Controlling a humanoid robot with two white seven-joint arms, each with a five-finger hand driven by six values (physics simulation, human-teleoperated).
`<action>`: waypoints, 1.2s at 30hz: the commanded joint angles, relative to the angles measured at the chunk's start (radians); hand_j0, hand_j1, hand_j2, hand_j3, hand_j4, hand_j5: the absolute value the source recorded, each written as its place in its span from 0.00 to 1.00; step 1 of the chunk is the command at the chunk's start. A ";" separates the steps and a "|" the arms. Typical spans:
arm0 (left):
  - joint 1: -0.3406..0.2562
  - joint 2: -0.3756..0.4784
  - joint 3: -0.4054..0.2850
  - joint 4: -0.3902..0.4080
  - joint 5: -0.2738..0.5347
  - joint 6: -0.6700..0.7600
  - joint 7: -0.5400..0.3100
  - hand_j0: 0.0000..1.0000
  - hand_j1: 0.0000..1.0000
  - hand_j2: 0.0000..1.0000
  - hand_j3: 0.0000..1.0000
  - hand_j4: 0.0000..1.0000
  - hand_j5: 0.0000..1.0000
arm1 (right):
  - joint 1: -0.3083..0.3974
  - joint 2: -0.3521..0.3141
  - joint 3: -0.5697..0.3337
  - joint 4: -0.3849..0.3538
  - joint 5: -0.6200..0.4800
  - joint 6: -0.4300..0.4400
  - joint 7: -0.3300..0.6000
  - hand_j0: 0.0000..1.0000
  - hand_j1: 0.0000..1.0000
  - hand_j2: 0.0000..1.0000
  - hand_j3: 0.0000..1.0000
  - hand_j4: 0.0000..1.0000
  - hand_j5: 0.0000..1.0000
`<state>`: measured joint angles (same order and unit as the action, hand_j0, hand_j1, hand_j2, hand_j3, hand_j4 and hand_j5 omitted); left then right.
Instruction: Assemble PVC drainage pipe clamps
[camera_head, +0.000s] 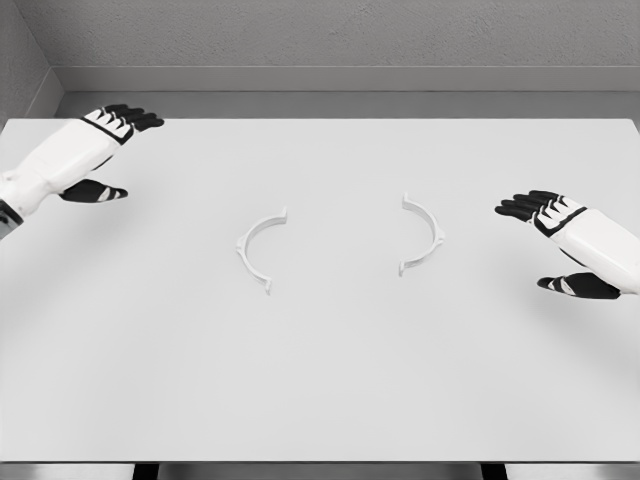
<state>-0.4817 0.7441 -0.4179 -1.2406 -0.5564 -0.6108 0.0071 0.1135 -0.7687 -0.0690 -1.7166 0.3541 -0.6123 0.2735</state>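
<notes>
From the head view, you have nothing assembled yet. The two clamp halves lie flat near the middle of the table (320, 400), well apart, their open sides facing each other: the left half (259, 250) and the right half (423, 234). Neither is touched.

Your left hand (105, 140) hovers at the far left edge, fingers stretched out and thumb apart, holding nothing. Your right hand (555, 235) sits to the right of the right half, fingers likewise extended and empty.

All of the work is left: grasp each half, bring them together, join the ends.

Room looks generous. The tabletop around both halves is bare, and each hand has an unobstructed path inward. Both halves lie far from any edge.
</notes>
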 joint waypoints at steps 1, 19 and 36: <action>0.005 0.000 -0.004 -0.020 0.007 0.000 0.001 1.00 1.00 1.00 1.00 1.00 1.00 | 0.000 -0.001 0.001 0.009 -0.007 0.001 -0.002 1.00 1.00 1.00 1.00 1.00 1.00; 0.034 -0.065 -0.093 -0.109 0.018 0.000 0.002 1.00 1.00 1.00 1.00 1.00 1.00 | -0.423 0.167 0.296 0.287 0.286 0.001 0.004 1.00 1.00 1.00 1.00 1.00 1.00; 0.098 -0.115 -0.102 -0.123 0.013 0.000 0.002 1.00 1.00 1.00 1.00 1.00 1.00 | -0.468 0.246 0.330 0.399 0.286 0.001 0.004 1.00 1.00 1.00 1.00 1.00 1.00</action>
<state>-0.3835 0.6411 -0.5169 -1.3667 -0.5472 -0.6108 0.0086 -0.3574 -0.5271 0.2603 -1.3258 0.6464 -0.6123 0.2782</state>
